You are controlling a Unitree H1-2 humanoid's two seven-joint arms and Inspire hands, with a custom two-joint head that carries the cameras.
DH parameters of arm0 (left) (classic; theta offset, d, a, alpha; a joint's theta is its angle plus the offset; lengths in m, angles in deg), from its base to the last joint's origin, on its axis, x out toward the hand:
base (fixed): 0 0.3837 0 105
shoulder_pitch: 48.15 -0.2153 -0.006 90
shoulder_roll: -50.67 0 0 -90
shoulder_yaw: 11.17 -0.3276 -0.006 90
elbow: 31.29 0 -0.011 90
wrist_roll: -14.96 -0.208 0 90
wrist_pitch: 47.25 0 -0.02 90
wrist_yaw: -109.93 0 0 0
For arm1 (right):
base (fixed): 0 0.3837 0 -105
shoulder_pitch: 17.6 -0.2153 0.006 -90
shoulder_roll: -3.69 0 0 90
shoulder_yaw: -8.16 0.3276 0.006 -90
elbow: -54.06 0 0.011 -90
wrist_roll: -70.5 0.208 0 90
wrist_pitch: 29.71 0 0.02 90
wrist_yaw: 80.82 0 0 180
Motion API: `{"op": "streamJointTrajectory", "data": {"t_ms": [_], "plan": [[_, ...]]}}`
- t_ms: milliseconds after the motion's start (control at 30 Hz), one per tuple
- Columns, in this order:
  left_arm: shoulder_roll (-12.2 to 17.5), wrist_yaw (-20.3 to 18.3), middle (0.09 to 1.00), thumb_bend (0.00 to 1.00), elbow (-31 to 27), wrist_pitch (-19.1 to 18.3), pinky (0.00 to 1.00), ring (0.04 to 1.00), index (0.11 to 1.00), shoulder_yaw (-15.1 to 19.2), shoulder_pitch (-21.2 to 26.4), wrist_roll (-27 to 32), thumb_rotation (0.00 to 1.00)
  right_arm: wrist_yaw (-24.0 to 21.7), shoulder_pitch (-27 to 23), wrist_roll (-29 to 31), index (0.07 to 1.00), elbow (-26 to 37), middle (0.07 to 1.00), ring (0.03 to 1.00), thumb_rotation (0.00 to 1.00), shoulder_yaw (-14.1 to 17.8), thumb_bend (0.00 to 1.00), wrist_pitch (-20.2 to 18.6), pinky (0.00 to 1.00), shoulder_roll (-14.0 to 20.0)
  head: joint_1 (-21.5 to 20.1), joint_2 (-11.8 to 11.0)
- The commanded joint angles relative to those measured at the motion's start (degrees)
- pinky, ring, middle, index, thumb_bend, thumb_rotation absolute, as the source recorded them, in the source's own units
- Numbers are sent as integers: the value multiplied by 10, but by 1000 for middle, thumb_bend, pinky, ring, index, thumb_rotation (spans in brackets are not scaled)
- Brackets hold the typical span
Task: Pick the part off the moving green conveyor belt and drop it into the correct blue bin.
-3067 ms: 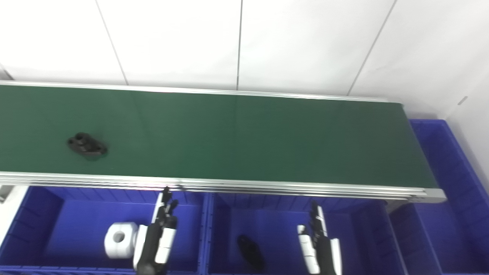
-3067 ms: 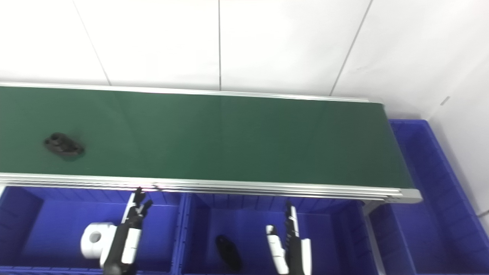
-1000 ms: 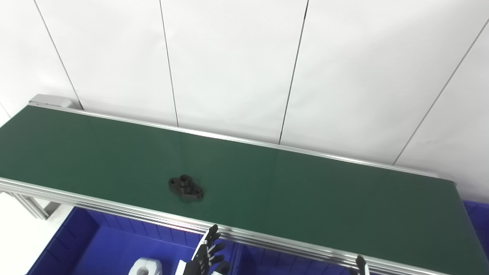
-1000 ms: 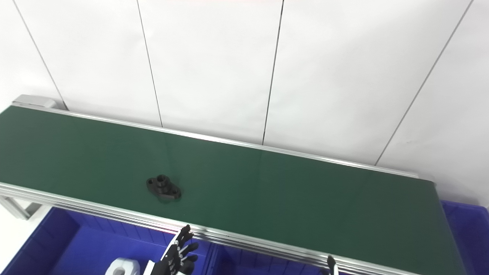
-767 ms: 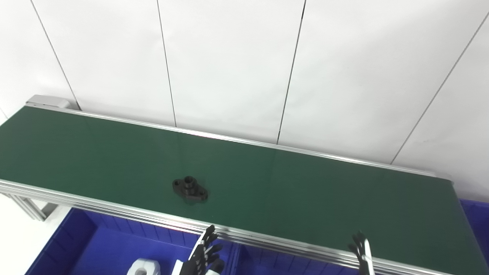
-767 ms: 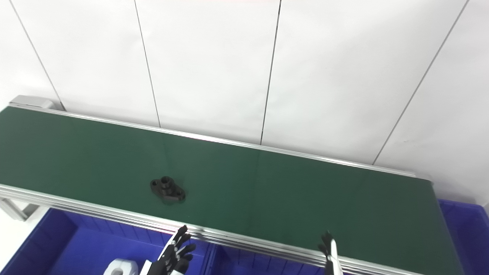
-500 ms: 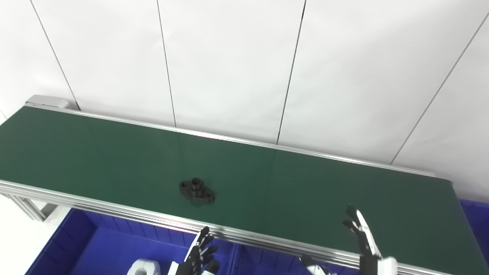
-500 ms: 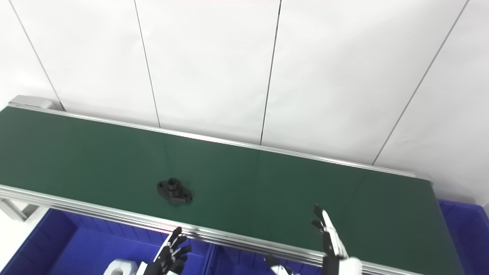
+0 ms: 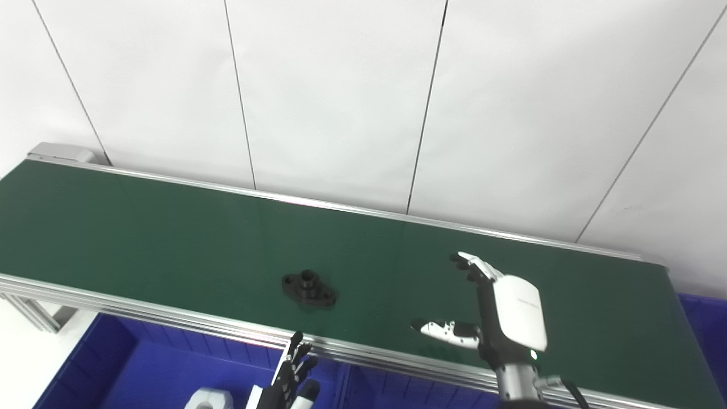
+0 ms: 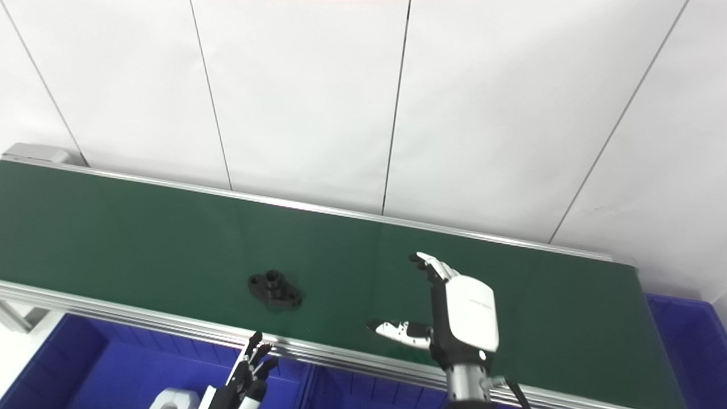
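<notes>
A black flanged part (image 9: 309, 288) with a raised hub lies on the green conveyor belt (image 9: 170, 238), near its front rail; it also shows in the right eye view (image 10: 275, 289). My right hand (image 9: 500, 309) is open above the belt, thumb and fingers spread toward the part, well to its right and apart from it. My left hand (image 9: 287, 380) is open and empty below the front rail, over the left blue bin (image 9: 147, 378).
A white part (image 9: 207, 399) lies in the left blue bin at the bottom edge. A second blue bin (image 9: 397, 392) sits to its right under the rail. Another blue bin (image 9: 707, 335) stands at the belt's right end. A white panelled wall runs behind the belt.
The black part has travelled right along the belt. My right hand has risen from below the rail to over the belt and spread open. The camera tilted up after the earliest frame.
</notes>
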Motion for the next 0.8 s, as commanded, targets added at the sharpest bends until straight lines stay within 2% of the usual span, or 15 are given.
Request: {"op": "streamJointTrajectory", "data": {"t_ms": [0,233,567,767], "plan": [[-4,1,956,783,-8,21,943,898,991,-6,4,-4,873,0,-31,-18,749,-2,713,664,387,-11,1000,-19,656,-2,0,0],[-7,3,952,780,-9,23,934,897,986,-7,4,-6,868,-16,-81,-56,756,-52,714,686,374,-52,1000,-60,697,-8,1,1],[-12,3,950,781,-18,19,941,893,991,-11,-4,-7,862,-2,-121,-63,752,-124,710,681,404,-89,1000,-80,708,-29,6,6],[-16,7,942,786,-20,18,933,887,986,-14,-7,-12,865,16,-129,-50,743,-162,705,684,415,-106,1000,-84,709,-42,7,7]]}}
